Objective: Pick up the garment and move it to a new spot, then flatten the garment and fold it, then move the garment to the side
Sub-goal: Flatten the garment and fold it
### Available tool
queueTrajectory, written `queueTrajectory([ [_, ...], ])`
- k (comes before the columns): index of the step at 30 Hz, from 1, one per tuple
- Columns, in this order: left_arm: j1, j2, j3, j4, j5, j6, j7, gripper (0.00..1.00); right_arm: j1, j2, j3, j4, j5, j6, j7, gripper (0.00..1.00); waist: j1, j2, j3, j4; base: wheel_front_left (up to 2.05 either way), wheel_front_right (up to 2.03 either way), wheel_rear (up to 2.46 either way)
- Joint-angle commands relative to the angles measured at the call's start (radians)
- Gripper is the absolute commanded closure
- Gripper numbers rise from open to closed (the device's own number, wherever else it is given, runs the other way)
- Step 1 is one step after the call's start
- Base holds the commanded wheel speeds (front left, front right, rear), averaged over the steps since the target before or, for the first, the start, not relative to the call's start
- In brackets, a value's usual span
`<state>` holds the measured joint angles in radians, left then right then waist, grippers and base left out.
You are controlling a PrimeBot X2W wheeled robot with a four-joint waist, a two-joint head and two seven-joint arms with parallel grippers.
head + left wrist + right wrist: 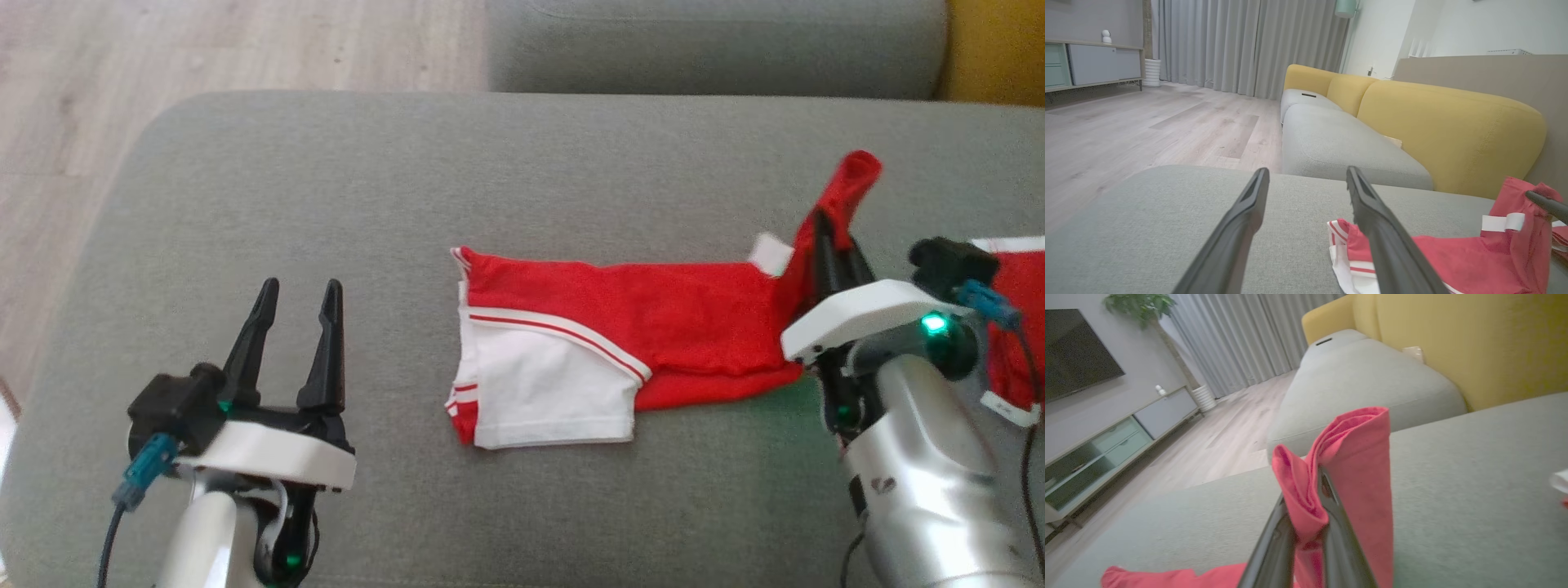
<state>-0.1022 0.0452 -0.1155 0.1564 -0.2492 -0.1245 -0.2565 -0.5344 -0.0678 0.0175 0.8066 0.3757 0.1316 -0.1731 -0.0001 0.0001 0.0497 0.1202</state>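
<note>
Pale wood floor [65,122]: beyond the cushion's left edge.
Grey fabric sofa cushion [522,163]: broad and flat, with the cloth lying on it.
Left gripper [300,286]: two dark fingers spread apart with nothing between them, over the cushion's left part, well apart from the cloth.
Red mesh garment with a white panel and striped trim [653,318]: stretched across the cushion's middle; the white panel at its left end lies flat, and the right end is drawn up into a peak.
Right gripper [833,237]: fingers clenched on the garment's raised right end, with a red fold pinched between them in the right wrist view.
Second red-and-white cloth [1016,327]: at the right edge, partly hidden behind the right arm.
Yellow sofa backrest [996,49]: far right corner.
</note>
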Motion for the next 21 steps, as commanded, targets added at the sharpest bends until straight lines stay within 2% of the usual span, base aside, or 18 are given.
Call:
queueTrajectory([
  [1,-0.023,0.005,0.031,-0.035,-0.001,-0.006,-0.005,0.0,-0.004,0.014,0.042,-0.049,0.012,-0.001,0.005,1.0,0.0001,-0.0001,-0.015,0.021,0.0,0.0,0.0],
  [6,-0.01,0.005,0.028,-0.03,0.0,-0.006,-0.005,0.0,0.048,0.017,0.218,-0.158,0.111,-0.001,0.054,1.0,0.0001,-0.0001,-0.035,0.072,0.0,0.0,0.0],
  [10,-0.002,0.005,0.027,-0.03,0.004,-0.006,-0.005,0.0,0.078,0.017,0.309,-0.196,0.167,-0.001,0.067,1.0,0.0001,-0.0001,-0.045,0.116,0.0,0.0,0.0],
  [21,0.006,0.005,0.011,-0.027,0.003,-0.006,-0.005,0.0,0.097,0.017,0.487,-0.164,0.294,-0.001,0.049,1.0,0.0001,-0.0001,-0.04,0.219,0.0,0.0,0.0],
])
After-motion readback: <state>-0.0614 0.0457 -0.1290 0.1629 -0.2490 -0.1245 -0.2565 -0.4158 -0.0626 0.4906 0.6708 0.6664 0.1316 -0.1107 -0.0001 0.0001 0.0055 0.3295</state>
